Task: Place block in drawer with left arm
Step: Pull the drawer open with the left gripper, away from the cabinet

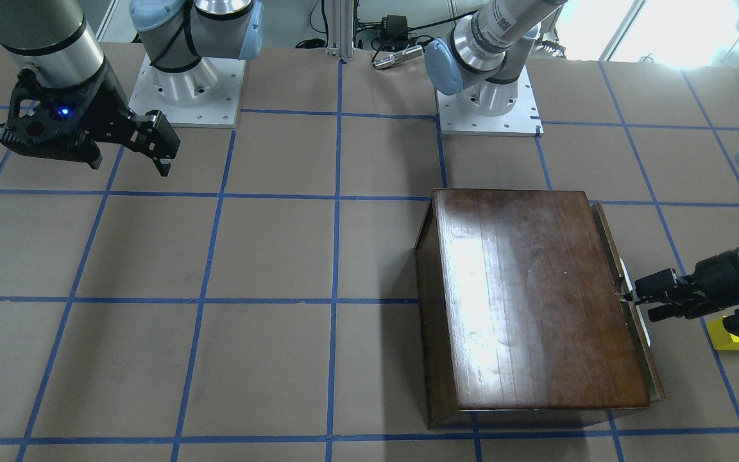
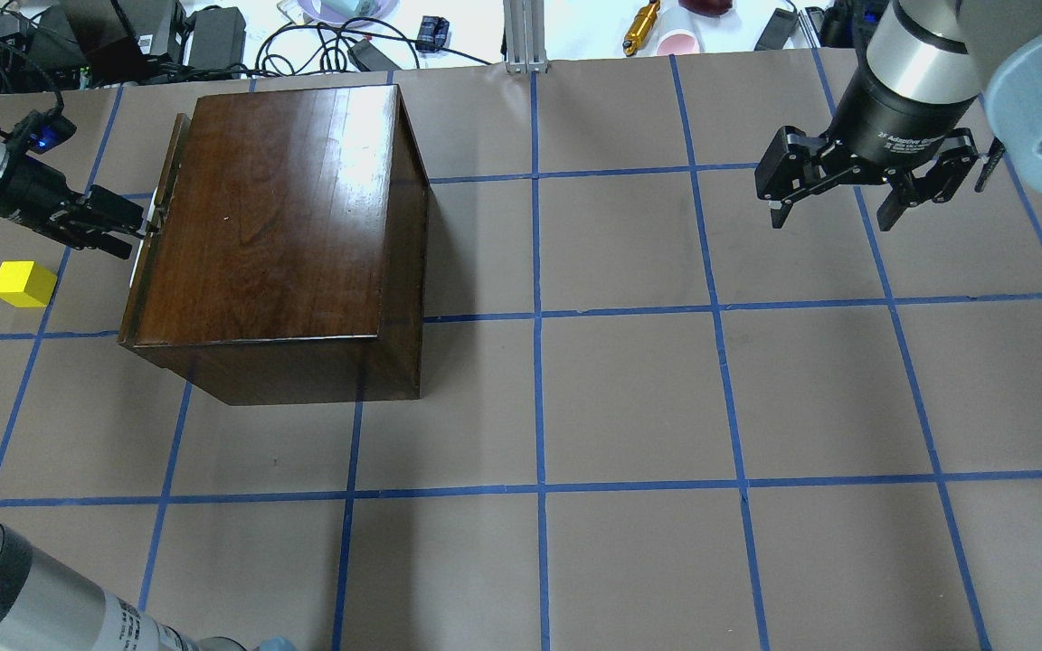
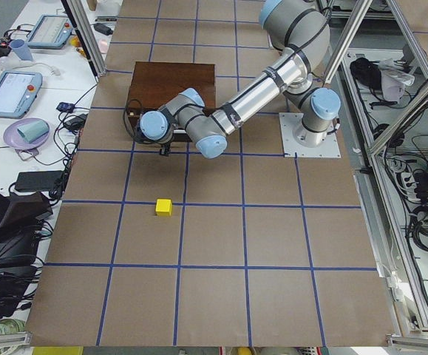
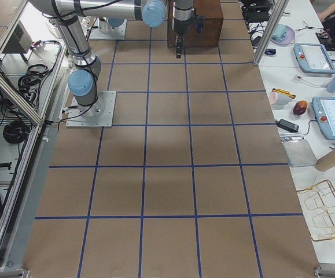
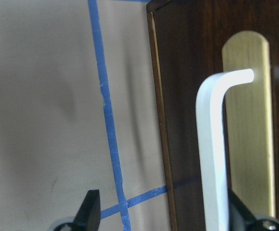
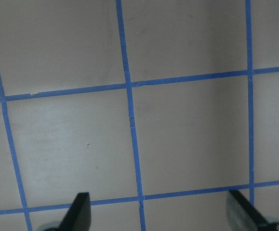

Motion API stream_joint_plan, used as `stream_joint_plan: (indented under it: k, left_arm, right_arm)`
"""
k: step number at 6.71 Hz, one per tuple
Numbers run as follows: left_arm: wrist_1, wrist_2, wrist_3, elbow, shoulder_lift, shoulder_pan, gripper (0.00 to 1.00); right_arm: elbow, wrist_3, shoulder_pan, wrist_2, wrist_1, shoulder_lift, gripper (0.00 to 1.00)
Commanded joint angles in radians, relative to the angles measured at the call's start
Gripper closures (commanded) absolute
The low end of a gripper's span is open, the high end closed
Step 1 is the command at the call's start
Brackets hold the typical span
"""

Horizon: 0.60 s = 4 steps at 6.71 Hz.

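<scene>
The yellow block point(image 2: 23, 283) lies on the table to the left of the dark-brown wooden box point(image 2: 277, 217), also seen in the front-facing view point(image 1: 725, 335) and the left-end view point(image 3: 163, 207). The drawer's dark front panel point(image 1: 607, 237) stands slightly out from the box; none of its pale tray shows. My left gripper point(image 2: 118, 231) is open at the panel, its fingers point(image 5: 91, 209) on either side of the white pull point(image 5: 212, 159). It does not touch the block. My right gripper point(image 2: 833, 217) is open and empty above the table's far right.
The table is brown paper with a blue tape grid point(image 2: 539, 316). Cables and small items lie along the far edge point(image 2: 322, 27). A brass plate point(image 5: 247, 120) sits behind the pull. Both arm bases point(image 1: 186, 83) stand at the robot's edge.
</scene>
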<state>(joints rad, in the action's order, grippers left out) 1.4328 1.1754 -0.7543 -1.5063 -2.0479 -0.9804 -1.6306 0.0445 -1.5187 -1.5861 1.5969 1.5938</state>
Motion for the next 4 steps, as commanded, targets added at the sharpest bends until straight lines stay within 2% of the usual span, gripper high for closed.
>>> stream_joint_plan:
  k: [1, 3, 4]
  left_arm:
    - [0.000, 0.039, -0.002, 0.005, 0.002, 0.002, 0.13]
    - [-0.006, 0.050, -0.003, 0.012, 0.003, 0.003, 0.13]
    - [-0.006, 0.093, -0.010, 0.020, 0.003, 0.003, 0.13]
  right_arm:
    - [0.000, 0.000, 0.000, 0.000, 0.000, 0.000, 0.00]
    - [0.000, 0.000, 0.000, 0.000, 0.000, 0.000, 0.00]
    - [0.000, 0.000, 0.000, 0.000, 0.000, 0.000, 0.00]
